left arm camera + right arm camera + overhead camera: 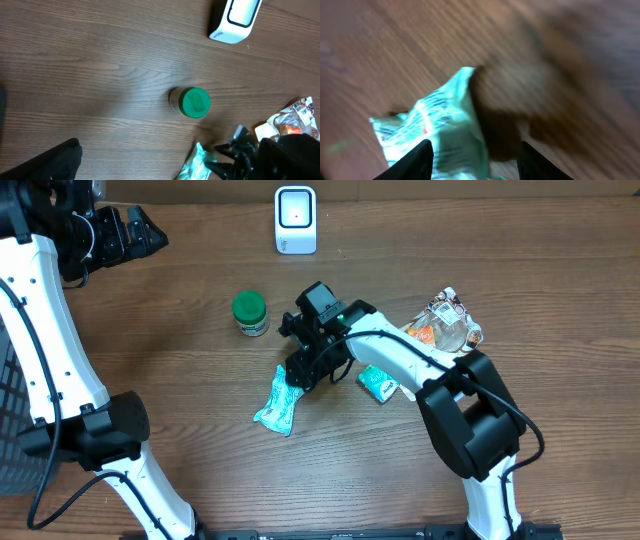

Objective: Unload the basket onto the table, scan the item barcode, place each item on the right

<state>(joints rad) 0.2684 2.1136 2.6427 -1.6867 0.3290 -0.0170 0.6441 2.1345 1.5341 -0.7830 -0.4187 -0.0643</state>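
A teal snack packet [280, 400] lies flat on the wooden table; it also shows in the left wrist view [196, 165]. My right gripper [300, 370] hovers over its upper end. In the right wrist view the packet [435, 125] sits blurred below and between the spread fingers, and the gripper [475, 145] is open, not clamped on it. The white barcode scanner [296, 220] stands at the back centre of the table, also seen from the left wrist [235, 20]. My left gripper [150, 235] is far off at the back left, open and empty; both fingers show in its own view.
A small jar with a green lid [250, 313] stands left of the right gripper. A second teal packet [378, 383] lies under the right arm, and a crinkled clear snack bag [447, 323] sits to the right. A dark basket [10, 410] is at the left edge.
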